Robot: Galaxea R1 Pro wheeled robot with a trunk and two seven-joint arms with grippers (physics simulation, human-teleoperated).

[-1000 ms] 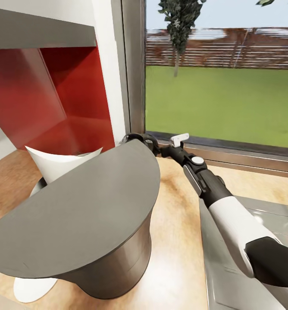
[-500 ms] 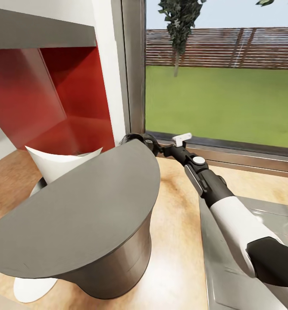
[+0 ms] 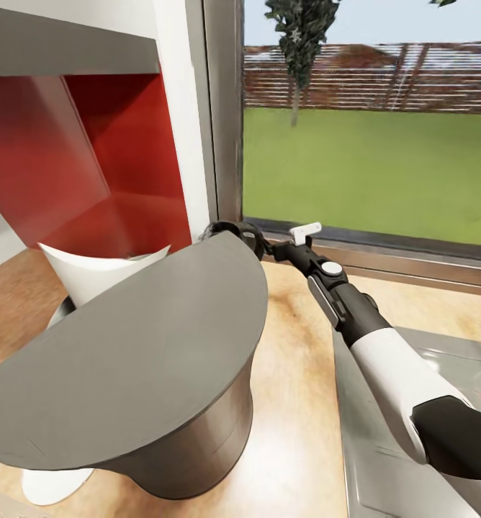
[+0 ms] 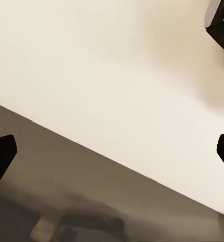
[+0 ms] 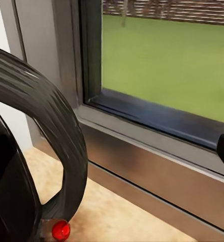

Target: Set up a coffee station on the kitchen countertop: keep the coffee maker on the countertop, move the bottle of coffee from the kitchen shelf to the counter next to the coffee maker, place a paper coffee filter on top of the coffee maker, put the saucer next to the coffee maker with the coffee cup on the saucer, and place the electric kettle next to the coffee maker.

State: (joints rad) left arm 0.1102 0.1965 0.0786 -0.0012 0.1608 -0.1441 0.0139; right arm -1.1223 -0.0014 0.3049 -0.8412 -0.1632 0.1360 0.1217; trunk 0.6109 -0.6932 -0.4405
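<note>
1. Head view: a tall dark grey coffee maker with a flat half-round top (image 3: pixel 147 360) fills the lower left of the frame, standing on the light tan wood-grain surface (image 3: pixel 298 374).
2. A white paper cone coffee filter with a wavy upper edge (image 3: pixel 96 270) shows just behind the coffee maker at centre left; whether it rests on the machine cannot be told.
3. A white rounded shape (image 3: pixel 50 483) peeks out at the machine's lower left; it may be the saucer, too hidden to say.
4. The right arm reaches from the lower right toward the frame's centre, where the right gripper (image 3: pixel 266 248) meets the black ribbed loop handle of the squat dark electric kettle (image 3: pixel 233 232), which peeks above the coffee maker's far edge, below the window.
5. Right wrist view: the kettle handle (image 5: pixel 46 146) arcs close in front of the camera, a red switch at its base; one dark fingertip shows at the frame's right edge. The gripper's grip state cannot be told.
6. The kettle lies straight ahead of the right gripper, so the right arm is the nearer.
7. Left wrist view: the left gripper (image 4: pixel 112 151) is spread wide, holding nothing, facing a pale wall.
</note>
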